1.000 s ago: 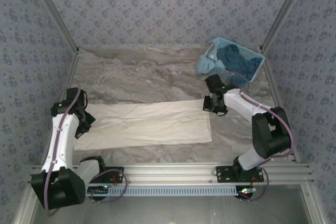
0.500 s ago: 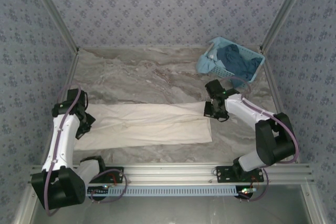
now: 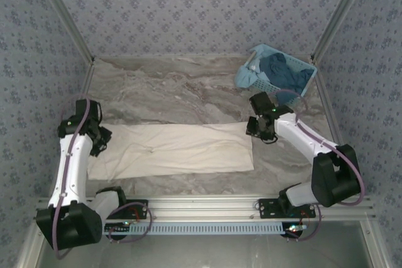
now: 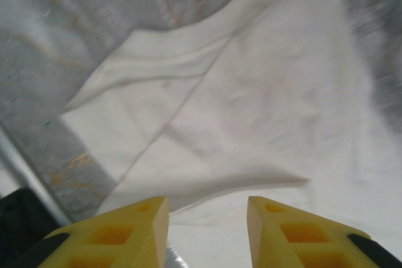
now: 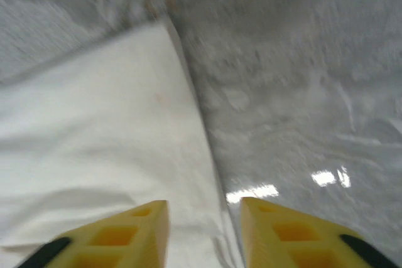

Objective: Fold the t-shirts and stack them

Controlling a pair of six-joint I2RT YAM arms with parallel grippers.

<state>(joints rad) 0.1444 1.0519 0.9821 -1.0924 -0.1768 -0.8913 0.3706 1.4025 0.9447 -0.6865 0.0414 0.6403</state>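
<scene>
A cream t-shirt (image 3: 176, 150), folded into a long band, is lying flat across the marbled table (image 3: 169, 86), running from near the left edge to right of the middle, closer to the near edge than the far one. The left gripper (image 3: 102, 137) is hovering at the band's left end, its white arm (image 3: 70, 164) reaching up along the left edge. The right gripper (image 3: 257, 128) is hovering at the band's far right corner. A light blue lattice basket (image 3: 246, 78) is standing in the far right corner of the table, holding dark blue cloth (image 3: 282, 73).
</scene>
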